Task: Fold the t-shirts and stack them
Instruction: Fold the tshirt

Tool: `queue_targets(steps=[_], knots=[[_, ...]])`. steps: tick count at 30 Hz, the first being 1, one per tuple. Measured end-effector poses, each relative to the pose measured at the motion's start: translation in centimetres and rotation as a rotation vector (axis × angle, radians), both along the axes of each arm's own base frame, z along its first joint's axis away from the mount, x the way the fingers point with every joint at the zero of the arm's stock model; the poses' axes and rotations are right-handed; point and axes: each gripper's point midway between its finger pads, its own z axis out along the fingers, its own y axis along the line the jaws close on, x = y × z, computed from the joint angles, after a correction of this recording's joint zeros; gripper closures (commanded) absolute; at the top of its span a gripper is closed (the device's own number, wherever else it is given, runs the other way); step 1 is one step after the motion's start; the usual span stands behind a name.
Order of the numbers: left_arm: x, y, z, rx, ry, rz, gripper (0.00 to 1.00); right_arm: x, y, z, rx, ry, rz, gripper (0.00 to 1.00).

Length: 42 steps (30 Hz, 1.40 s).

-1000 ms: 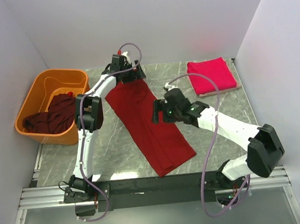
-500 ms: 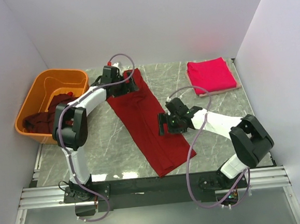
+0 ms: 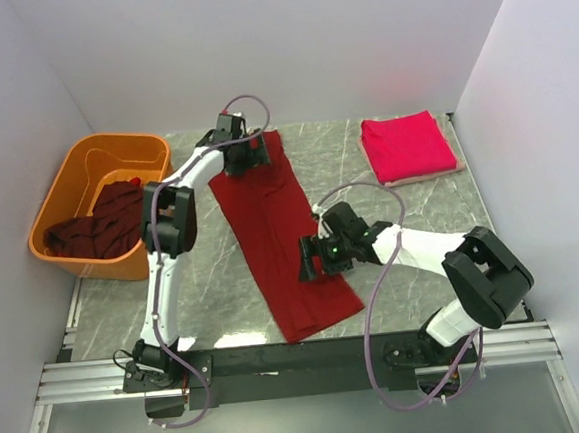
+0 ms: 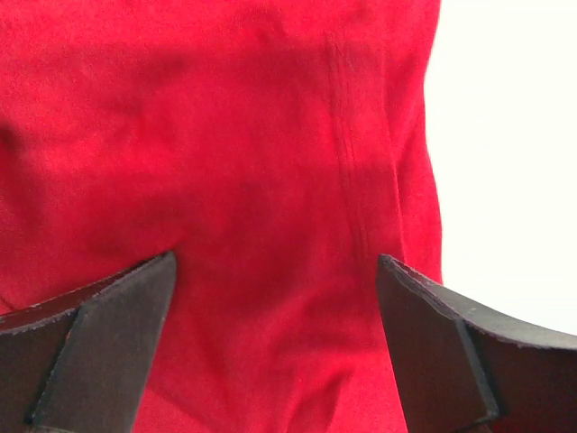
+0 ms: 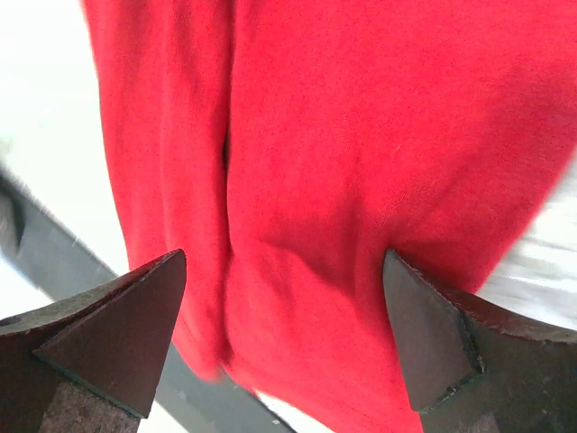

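Observation:
A dark red t-shirt (image 3: 281,232) lies as a long folded strip on the grey marble table, running from the back centre towards the near edge. My left gripper (image 3: 248,155) is open over its far end; the cloth (image 4: 270,180) fills that wrist view between the spread fingers (image 4: 99,352). My right gripper (image 3: 313,260) is open low over the strip's near part; its wrist view shows the cloth (image 5: 343,162) between the spread fingers (image 5: 442,343). A folded crimson-pink t-shirt (image 3: 407,146) lies at the back right. More dark maroon shirts (image 3: 95,227) lie crumpled in the tub.
The orange plastic tub (image 3: 61,179) stands at the left edge of the table. White walls close in the back and both sides. A black rail (image 3: 301,361) with the arm bases runs along the near edge, just below the strip's near end.
The strip has shifted left and nearer; its near end now lies closer to the rail. My right gripper has moved nearer along it. My left gripper has shifted slightly nearer over the far end.

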Motion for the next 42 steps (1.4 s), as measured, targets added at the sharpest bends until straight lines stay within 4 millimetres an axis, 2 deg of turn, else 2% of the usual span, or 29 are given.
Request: queue_targets(steps=[2,6,9,13,17,19,20,22,24,25,27,29,30,32,33,35,37,40,42], knots=[[1.6,-1.1,0.0,-0.029,-0.025,-0.027,0.01,-1.3,1.2,0.2,0.037,0.009,0.060,0.04],[3.5,-3.5,0.6,-0.114,-0.072,-0.096,0.01,-3.3,2.9,0.4,0.083,0.034,0.153,0.04],[4.2,-4.8,0.9,-0.167,-0.104,-0.130,0.01,-3.5,2.9,0.4,0.064,0.026,0.170,0.04],[5.1,-5.7,1.7,-0.214,-0.137,-0.137,0.01,-2.9,2.1,0.8,0.000,-0.015,0.163,0.04],[5.3,-6.0,3.0,-0.226,-0.162,-0.134,0.01,-2.2,2.3,3.4,0.011,-0.102,0.179,0.04],[4.9,-5.9,4.4,-0.223,-0.163,-0.133,0.01,-2.2,3.5,5.6,0.051,-0.160,0.212,0.04],[4.4,-5.7,5.7,-0.223,-0.170,-0.134,0.00,-2.2,4.4,6.7,0.072,-0.184,0.232,0.04],[2.2,-4.9,8.2,-0.213,-0.161,-0.125,0.01,-2.4,6.2,8.1,0.092,-0.223,0.265,0.04],[-0.9,-3.5,12.4,-0.206,-0.200,-0.100,0.01,-2.4,7.8,8.7,0.069,-0.264,0.281,0.04],[-3.4,-2.1,14.5,-0.190,-0.213,-0.069,0.01,-2.4,8.6,8.7,0.043,-0.285,0.284,0.04],[-7.8,0.5,19.2,-0.195,-0.298,0.002,0.01,-2.0,9.8,8.1,-0.044,-0.322,0.272,0.04],[-13.1,3.5,23.2,-0.219,-0.384,0.095,0.00,-1.8,10.7,7.2,-0.128,-0.353,0.263,0.04],[-15.3,4.9,24.6,-0.242,-0.433,0.136,0.00,-1.8,10.9,6.6,-0.170,-0.365,0.257,0.04],[-19.0,7.0,25.6,-0.270,-0.477,0.205,0.01,-2.2,10.7,5.2,-0.241,-0.371,0.260,0.04],[-20.4,7.9,25.6,-0.280,-0.483,0.242,0.00,-2.6,10.4,4.4,-0.276,-0.366,0.267,0.04],[-21.6,8.9,23.7,-0.267,-0.440,0.293,0.01,-3.0,9.9,3.2,-0.329,-0.359,0.276,0.04],[-23.0,9.6,19.7,-0.234,-0.349,0.335,0.01,-3.4,9.6,2.2,-0.381,-0.354,0.288,0.04],[-26.3,10.9,12.4,-0.163,-0.166,0.389,0.01,-3.5,10.3,1.3,-0.422,-0.354,0.300,0.04],[-28.1,11.7,10.3,-0.141,-0.109,0.416,0.00,-3.6,10.9,1.1,-0.431,-0.360,0.307,0.04]])
